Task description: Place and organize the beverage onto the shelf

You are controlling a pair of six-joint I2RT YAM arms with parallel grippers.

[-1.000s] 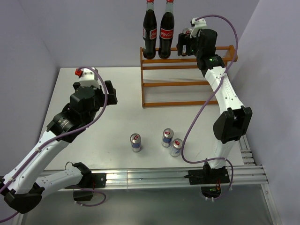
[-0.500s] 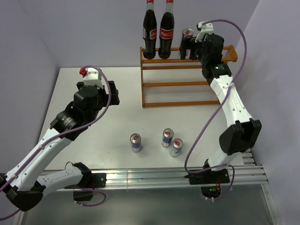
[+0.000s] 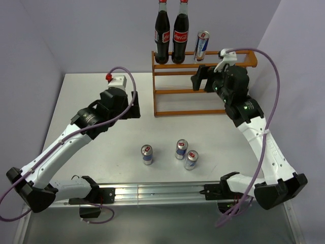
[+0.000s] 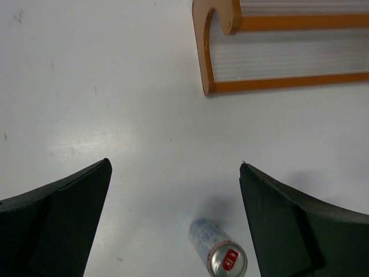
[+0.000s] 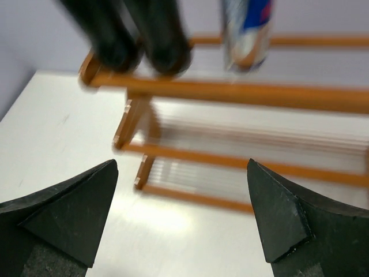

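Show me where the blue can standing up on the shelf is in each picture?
Top external: the can stands on the shelf's top tier, upper middle, right of the cola bottles.
Left wrist: not in it; the other can there is on the table.
Right wrist: the can is at the top edge, right of centre, blurred.
Shared landmark: the shelf.

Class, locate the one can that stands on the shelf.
Top view: the can stands on the shelf's top tier, immediately right of the two cola bottles.
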